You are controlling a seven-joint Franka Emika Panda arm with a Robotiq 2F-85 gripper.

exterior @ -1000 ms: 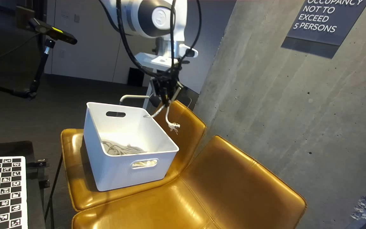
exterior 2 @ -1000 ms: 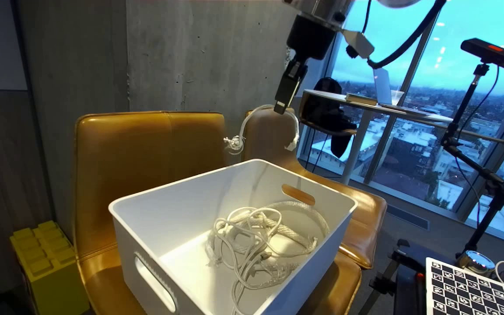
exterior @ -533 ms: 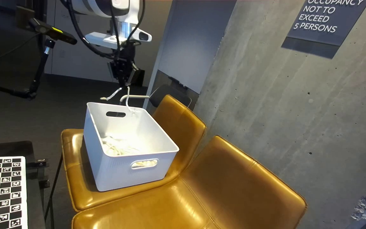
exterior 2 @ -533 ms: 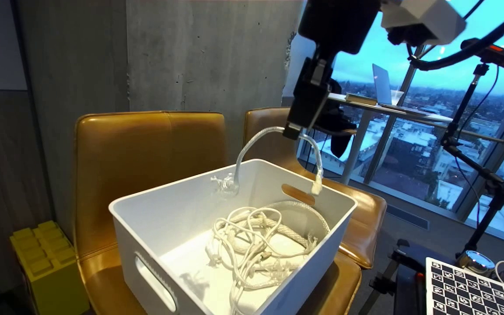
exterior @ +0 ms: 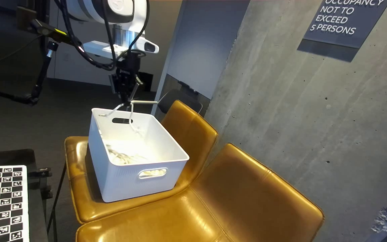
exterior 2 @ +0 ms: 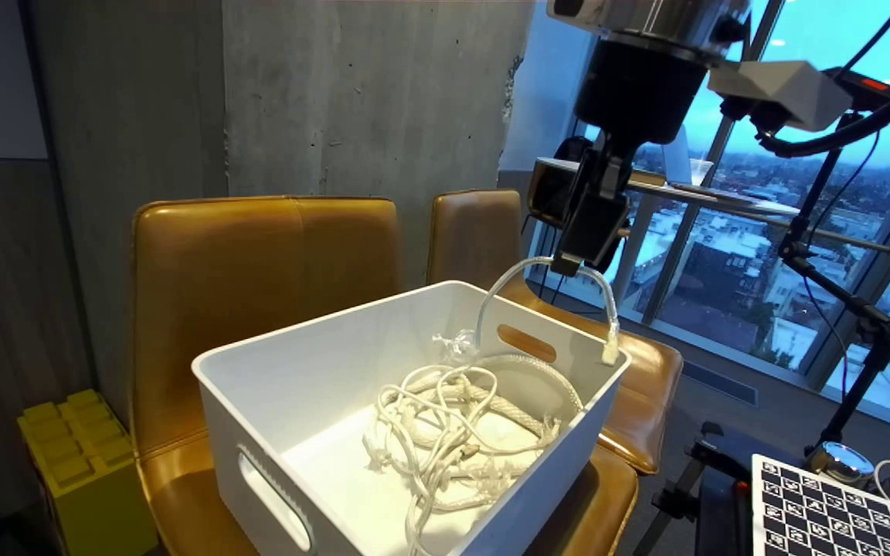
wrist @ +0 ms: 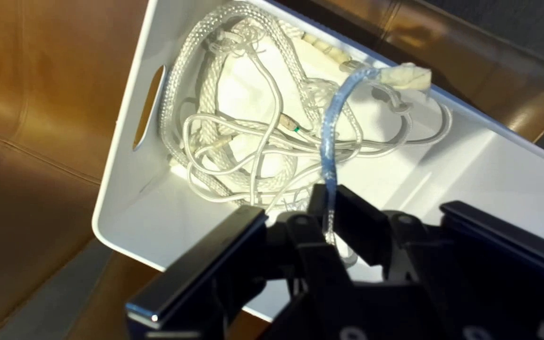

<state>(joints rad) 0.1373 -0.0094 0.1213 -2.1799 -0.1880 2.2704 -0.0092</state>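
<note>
Drooping in an arch, the rope (wrist: 329, 141) hangs over the bin (exterior 2: 337, 363), pinched about midway along by the gripper (wrist: 330, 198), which squeezes it from both sides. One end is frayed and the other is pale and blunt; whether they dip inside I cannot tell. Tangled cords (wrist: 291, 56), thick and thin, lie in the bin. The bin sits on a tan chair (exterior: 86, 201), with a second chair (exterior: 257, 191) just beside it. A concrete wall (exterior: 281, 117) with a sign (exterior: 339, 25) rises behind them, and a yellow block (exterior 2: 78, 455) stands near.
</note>
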